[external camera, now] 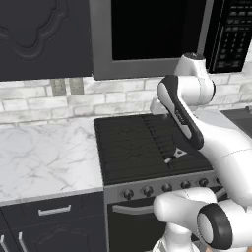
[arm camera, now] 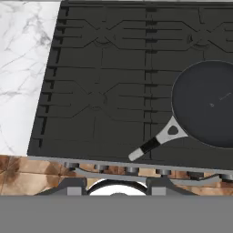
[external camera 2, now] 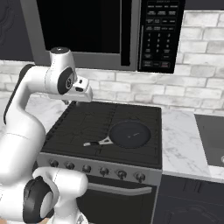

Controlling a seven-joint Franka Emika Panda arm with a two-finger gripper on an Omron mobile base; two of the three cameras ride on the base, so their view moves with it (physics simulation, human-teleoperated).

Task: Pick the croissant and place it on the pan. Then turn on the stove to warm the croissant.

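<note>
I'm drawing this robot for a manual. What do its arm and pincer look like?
The arm is glossy white, built of rounded, bulbous segments, with black bands and black round caps at the joints. A black strip with small pale markings runs along one link. No loose cables show. The wrist ends in a white blocky hand; the pincer's fingertips are too hidden to describe.

even, shadowless rendered light; sharp, slightly pixelated

Round matte-black frying pan [external camera 2: 130, 134] with silver-grey handle; black stove [external camera 2: 87, 124] with dark grates and silver knob panel; white grey-veined marble worktop [external camera: 44, 157]; pale brick backsplash [external camera 2: 192, 94].
</note>
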